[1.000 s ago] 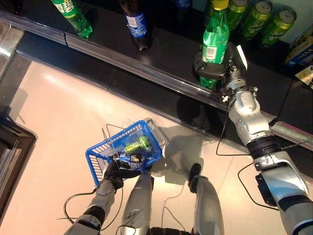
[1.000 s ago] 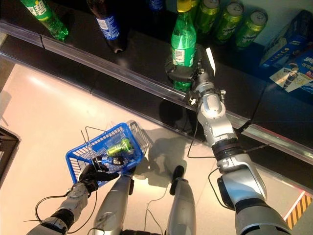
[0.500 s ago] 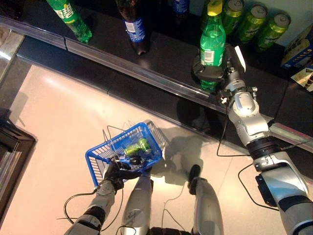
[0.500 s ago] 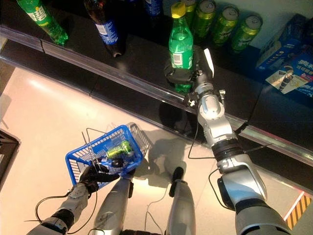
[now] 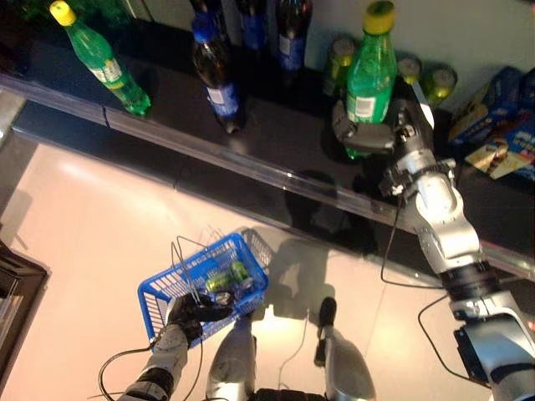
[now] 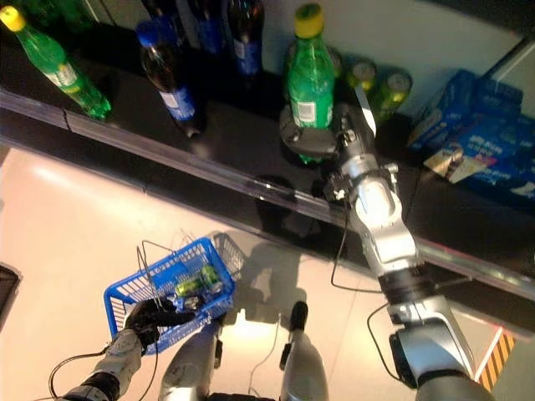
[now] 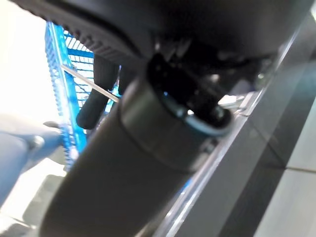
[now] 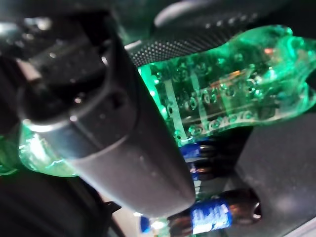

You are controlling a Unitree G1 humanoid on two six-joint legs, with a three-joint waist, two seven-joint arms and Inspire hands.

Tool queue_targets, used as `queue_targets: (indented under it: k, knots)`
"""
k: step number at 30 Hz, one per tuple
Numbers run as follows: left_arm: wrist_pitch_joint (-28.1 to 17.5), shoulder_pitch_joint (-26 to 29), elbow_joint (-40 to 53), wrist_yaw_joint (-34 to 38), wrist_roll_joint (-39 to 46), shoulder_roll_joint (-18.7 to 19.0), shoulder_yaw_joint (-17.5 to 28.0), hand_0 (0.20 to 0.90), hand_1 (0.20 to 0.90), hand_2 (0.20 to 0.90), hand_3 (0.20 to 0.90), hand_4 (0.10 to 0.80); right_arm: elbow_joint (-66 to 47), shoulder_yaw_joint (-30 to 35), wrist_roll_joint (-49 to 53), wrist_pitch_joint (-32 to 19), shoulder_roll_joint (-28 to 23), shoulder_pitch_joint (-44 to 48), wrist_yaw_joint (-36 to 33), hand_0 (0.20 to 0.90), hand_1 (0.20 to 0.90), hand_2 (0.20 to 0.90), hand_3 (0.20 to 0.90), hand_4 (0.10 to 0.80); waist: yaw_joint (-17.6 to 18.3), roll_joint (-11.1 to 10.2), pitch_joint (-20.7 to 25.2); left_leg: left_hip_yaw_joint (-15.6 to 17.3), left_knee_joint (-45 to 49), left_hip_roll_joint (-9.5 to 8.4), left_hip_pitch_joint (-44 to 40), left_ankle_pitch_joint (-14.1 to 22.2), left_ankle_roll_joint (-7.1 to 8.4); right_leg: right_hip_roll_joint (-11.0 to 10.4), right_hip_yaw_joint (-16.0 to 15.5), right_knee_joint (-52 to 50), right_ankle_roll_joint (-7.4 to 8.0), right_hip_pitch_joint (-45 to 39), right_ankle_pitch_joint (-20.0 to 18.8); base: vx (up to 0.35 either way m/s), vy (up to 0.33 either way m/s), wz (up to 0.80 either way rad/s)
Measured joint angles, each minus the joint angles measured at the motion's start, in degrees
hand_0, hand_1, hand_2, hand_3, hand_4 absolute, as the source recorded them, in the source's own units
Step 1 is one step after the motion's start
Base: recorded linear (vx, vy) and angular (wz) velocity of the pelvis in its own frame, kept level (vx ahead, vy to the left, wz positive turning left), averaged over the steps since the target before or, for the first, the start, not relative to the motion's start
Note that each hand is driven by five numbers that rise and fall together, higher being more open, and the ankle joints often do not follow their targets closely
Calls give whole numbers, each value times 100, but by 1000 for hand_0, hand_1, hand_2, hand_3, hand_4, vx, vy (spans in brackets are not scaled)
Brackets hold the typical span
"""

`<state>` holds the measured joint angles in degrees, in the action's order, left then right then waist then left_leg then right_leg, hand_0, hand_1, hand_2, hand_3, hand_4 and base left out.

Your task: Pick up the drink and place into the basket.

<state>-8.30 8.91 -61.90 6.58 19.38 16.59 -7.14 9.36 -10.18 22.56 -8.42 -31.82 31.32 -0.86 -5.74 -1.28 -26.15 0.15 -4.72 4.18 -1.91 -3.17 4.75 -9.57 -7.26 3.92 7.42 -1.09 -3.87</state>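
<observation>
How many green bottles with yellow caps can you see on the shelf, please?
2: one green bottle in the right hand, and another green bottle at the shelf's far left. Others may be hidden.

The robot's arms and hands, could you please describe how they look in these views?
Both arms are silver-grey with rounded, smooth shells and dark bands at the joints. The right arm is the more visible, segmented and glossy. Each ends in a dark hand: the right hand bears a white thumb cover, the left hand is mostly black. Thin black cables trail beside both arms.

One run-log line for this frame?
phase: lift | right hand shut on green bottle, over shelf | left hand holds blue basket | can inside
</observation>
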Motion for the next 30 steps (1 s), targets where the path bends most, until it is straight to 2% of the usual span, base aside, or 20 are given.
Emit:
queue_targets:
  k: [2,9,13,19,24,30]
  knots:
    - [9,-131,-16,-19,-10,-12,143,300,300,300,200,100,-229,27,-4,-55,31,-250,152,300,300,300,200,100,48,-80,120,55,-8,-5,-13,-1,1,35,11,95,1,-42,-44,97,-20,-8]
    - [7,-114,-16,-108,-24,-59,354,300,300,300,200,100,-498,178,-13,-56,37,-638,648,300,300,300,200,100,206,-100,138,84,-9,19,-104,-4,7,45,13,95,-13,-126,-60,14,-3,0]
    - [7,-192,-2,-107,-23,-70,356,300,300,300,200,100,-597,251,-12,-62,254,-1176,870,300,300,300,200,100,290,-141,354,90,-10,26,-100,-6,11,49,9,96,-15,-128,-62,0,0,0]
    - [7,-282,22,-110,218,-295,485,300,300,300,200,100,-597,227,5,-61,366,-2040,1328,300,300,300,200,100,384,-146,701,91,-10,30,-140,-6,11,46,10,97,-15,-170,-62,0,0,0]
    - [8,-313,80,-78,591,-455,633,300,300,300,200,100,-597,225,8,-61,473,-2186,1438,300,300,300,200,100,452,-154,734,82,-12,46,-212,-9,15,48,-3,97,-20,-253,-66,2,0,1]
    - [7,-584,470,-86,866,-475,677,300,300,300,200,100,-597,215,11,-32,608,-2321,1478,300,300,300,200,100,443,-176,920,72,-11,46,-207,-10,17,43,-16,98,-22,-259,-66,0,0,0]
